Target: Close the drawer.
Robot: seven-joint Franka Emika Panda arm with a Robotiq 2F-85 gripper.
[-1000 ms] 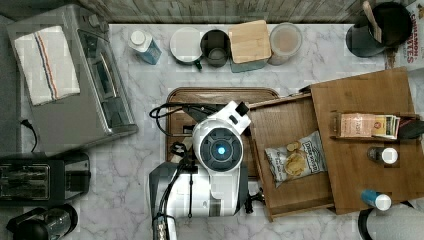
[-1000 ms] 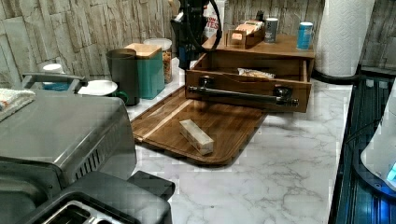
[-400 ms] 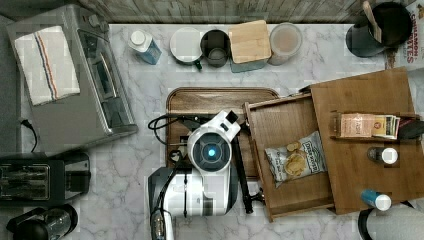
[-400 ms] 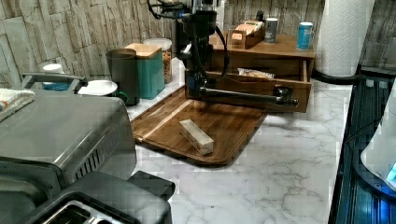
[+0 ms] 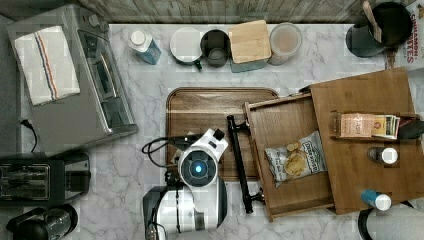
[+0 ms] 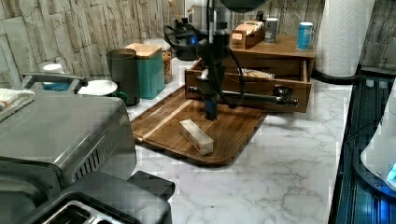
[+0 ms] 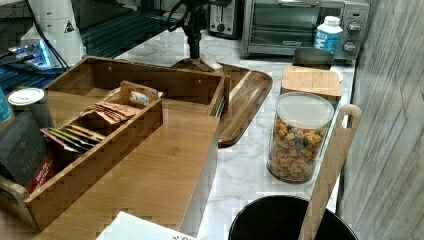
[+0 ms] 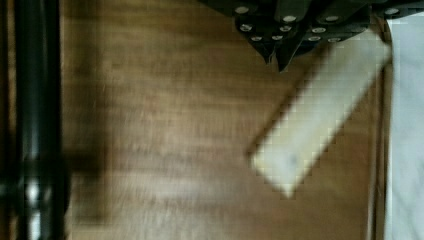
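The drawer (image 5: 285, 160) stands pulled out of its wooden cabinet (image 5: 372, 145), its open tray reaching from the cabinet over the edge of a darker serving tray (image 5: 200, 107) on the marble worktop (image 5: 150, 85). A bag of chips (image 5: 295, 157) lies inside the drawer. A long black handle bar (image 5: 239, 160) runs along the drawer's front; in the left view the same bar (image 6: 243, 95) crosses the front panel of the drawer (image 6: 247, 86).

The fingers (image 6: 211, 112) hang from the arm, pointing down over the serving tray (image 6: 201, 126), just in front of the handle bar and apart from it. In the wrist view the fingers (image 8: 277, 52) are drawn close together with their tips nearly meeting, and they hold nothing. The handle bar (image 8: 32, 120) lies off to one side of the fingers, well apart from them, and a pale wooden block (image 8: 320, 110) lies on the tray just beyond the tips, set at an angle. In the left view that block (image 6: 196, 136) rests on the tray a little nearer the camera than the fingers.

On the cabinet top sit a box of tea packets (image 5: 370, 125), a small jar (image 5: 384, 155) and a blue can (image 5: 376, 200). Past the tray, against the wall, stand a dark mug (image 5: 216, 47), a teal canister with a wooden lid (image 5: 250, 42) and a clear jar (image 5: 285, 42). A toaster oven (image 5: 70, 80) stands on the far side of the tray from the drawer.
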